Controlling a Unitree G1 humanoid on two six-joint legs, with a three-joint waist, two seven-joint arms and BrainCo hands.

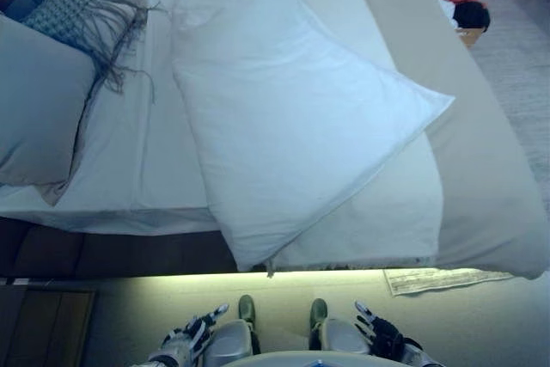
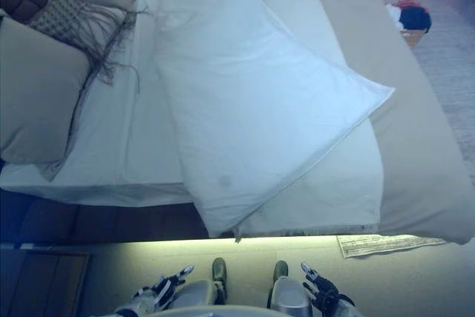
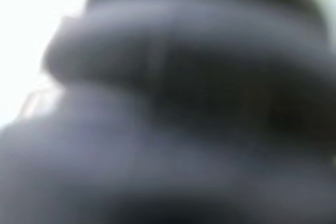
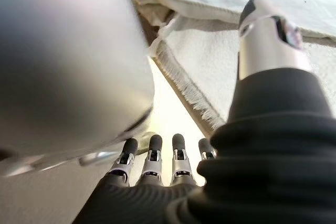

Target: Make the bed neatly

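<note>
Left eye view, bed: the bed (image 1: pixel 494 204) fills the upper picture; on it a white duvet (image 1: pixel 284 126) lies skewed, folded back on itself, one corner pointing toward the bed's right side and another hanging over the near edge.
Left eye view, pillows: a beige pillow (image 1: pixel 39 113) and a fringed cushion (image 1: pixel 73 23) sit at the head end, left of the duvet.
Left eye view, floor: a fringed rug (image 1: pixel 443 279) peeks out below the bed's near edge; a basket (image 1: pixel 468 16) stands beyond the far right side.
Right eye view, hands: the left hand (image 2: pixel 159 291) and the right hand (image 2: pixel 319 291) hang low, below the bed's near edge, well apart from the duvet, fingers loosely spread and holding nothing.
Left wrist view: only the dark ribbed cover, close up; it says nothing of the fingers.
Right wrist view: the right hand's fingers (image 4: pixel 155 156) are straight and side by side, thumb apart, empty; the white blanket's fringe and the bed's hanging edge lie past them.
Handling: the duvet looks soft, bulky and fairly light; it should drag and billow rather than slide cleanly.
Hold: the overhanging near corner and the adjoining hem seem best, one hand each.
</note>
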